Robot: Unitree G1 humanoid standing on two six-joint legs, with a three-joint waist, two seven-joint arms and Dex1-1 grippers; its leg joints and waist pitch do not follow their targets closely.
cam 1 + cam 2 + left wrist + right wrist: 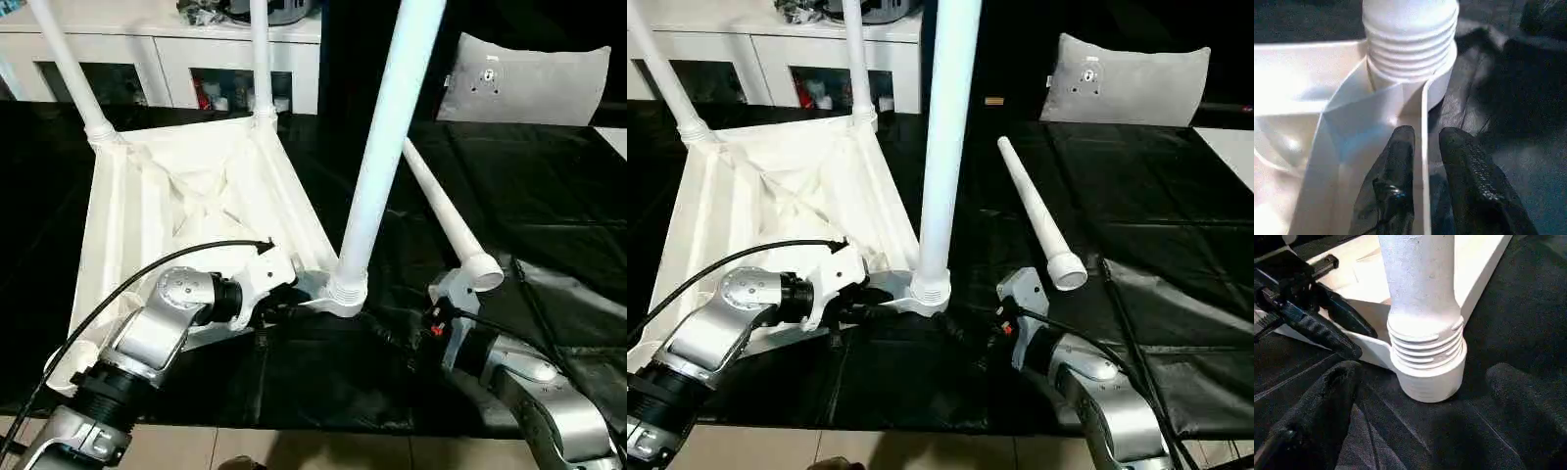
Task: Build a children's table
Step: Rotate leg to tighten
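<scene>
The white table top [127, 215] lies upside down on a black cloth, ribbed side up. Two legs [69, 69] [260, 59] stand in its far corner sockets. A third leg [387, 147] stands in the near right socket, and its threaded base [1425, 357] is partly screwed in. The fourth leg [446, 211] lies loose on the cloth to the right. My left gripper [1426, 134] straddles the top's thin rim just short of that socket, its fingers [1400, 147] slightly apart and clear of the rim. My right gripper [1425, 374] stands wide open just short of the threaded base without touching it.
A white cabinet [127, 49] with glass doors runs along the back left. A grey-white pillow [529, 83] leans at the back right. The black cloth [549, 196] covers the work surface, and its near edge meets tiled floor [323, 452]. A black cable [127, 279] loops over my left forearm.
</scene>
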